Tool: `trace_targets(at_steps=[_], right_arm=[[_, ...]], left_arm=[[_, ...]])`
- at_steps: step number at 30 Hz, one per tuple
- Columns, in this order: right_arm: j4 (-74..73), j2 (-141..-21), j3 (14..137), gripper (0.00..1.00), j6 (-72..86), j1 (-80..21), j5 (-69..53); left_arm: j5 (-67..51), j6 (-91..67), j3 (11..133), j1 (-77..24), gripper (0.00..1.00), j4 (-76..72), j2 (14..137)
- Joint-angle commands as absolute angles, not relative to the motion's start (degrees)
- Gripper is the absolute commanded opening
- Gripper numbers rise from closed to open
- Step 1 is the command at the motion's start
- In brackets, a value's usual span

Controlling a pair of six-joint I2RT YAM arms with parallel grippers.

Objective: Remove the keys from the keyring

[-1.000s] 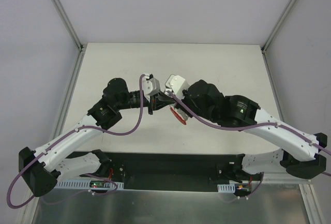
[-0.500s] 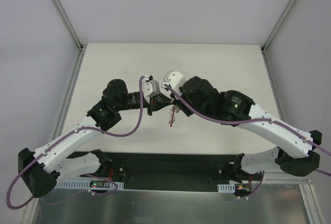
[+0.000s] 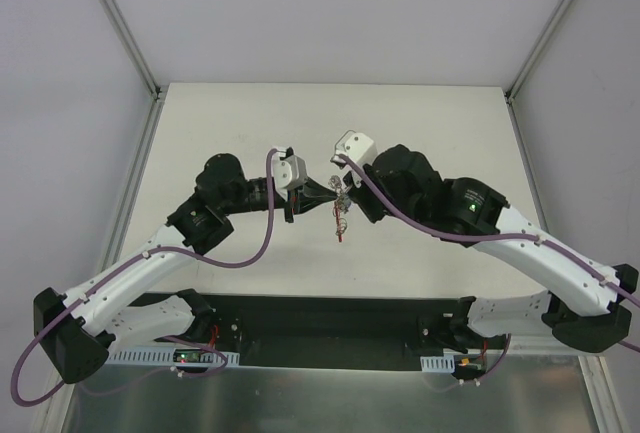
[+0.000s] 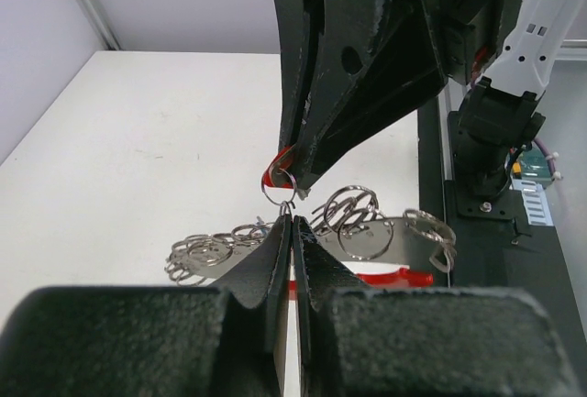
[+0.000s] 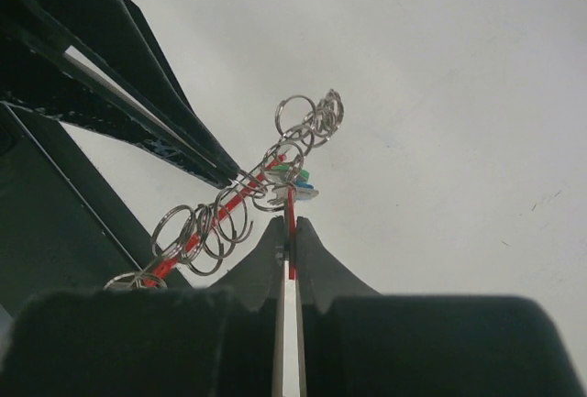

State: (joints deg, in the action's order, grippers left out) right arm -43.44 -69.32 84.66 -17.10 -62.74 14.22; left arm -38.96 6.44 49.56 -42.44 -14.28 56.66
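Observation:
My left gripper (image 3: 322,200) and right gripper (image 3: 347,193) meet tip to tip above the table's middle. The keyring (image 3: 341,217) hangs between them with a red tip at its bottom. In the left wrist view my left gripper (image 4: 292,219) is shut on a thin wire ring (image 4: 287,203) of the keyring. Several silvery rings (image 4: 359,225) sit on the red band (image 4: 396,278) behind it. In the right wrist view my right gripper (image 5: 291,225) is shut on a thin red piece, seemingly the red-headed key (image 5: 291,206). Green and blue key heads (image 5: 295,177) sit just past it, beside the red band (image 5: 195,237).
The white table (image 3: 430,133) lies under both arms, with grey walls at the back and sides. A black base strip (image 3: 320,318) runs along the near edge. The right arm's black link and white body (image 4: 514,58) fill the left wrist view's right side.
My right gripper has drawn back to the right. The red band, seen broad under the right gripper a second ago, now hangs narrow and edge-on between the two grippers. The left arm barely moved.

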Motion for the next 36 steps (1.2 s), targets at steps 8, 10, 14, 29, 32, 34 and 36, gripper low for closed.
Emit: trace_targets(at_steps=[8,10,14,29,32,34,36], right_arm=[[-38.6,-64.2,81.7,0.01,-15.6,-60.0,15.2],[-38.5,-63.6,81.4,0.01,-15.4,-59.9,15.2],[-37.5,-62.4,80.2,0.01,-15.8,-59.9,14.7],[-36.2,-59.7,80.3,0.01,-29.1,-61.1,5.8],[-36.8,-59.5,80.5,0.01,-30.4,-61.3,5.9],[-37.1,-59.3,80.9,0.01,-30.3,-61.4,5.9],[-37.0,-59.4,80.9,0.01,-30.1,-61.7,6.2]], left_arm=[[-41.7,7.6,49.0,-42.9,0.0,-16.1,54.0],[-41.7,7.4,48.6,-42.9,0.0,-16.8,53.8],[-41.2,6.2,48.2,-42.9,0.0,-17.7,53.7],[-38.1,2.8,52.1,-42.8,0.36,-12.9,54.9],[-39.5,1.8,53.9,-42.7,0.37,-12.1,55.6],[-40.1,1.1,55.1,-42.7,0.39,-11.9,56.0],[-40.9,0.6,56.7,-42.7,0.4,-10.9,56.9]])
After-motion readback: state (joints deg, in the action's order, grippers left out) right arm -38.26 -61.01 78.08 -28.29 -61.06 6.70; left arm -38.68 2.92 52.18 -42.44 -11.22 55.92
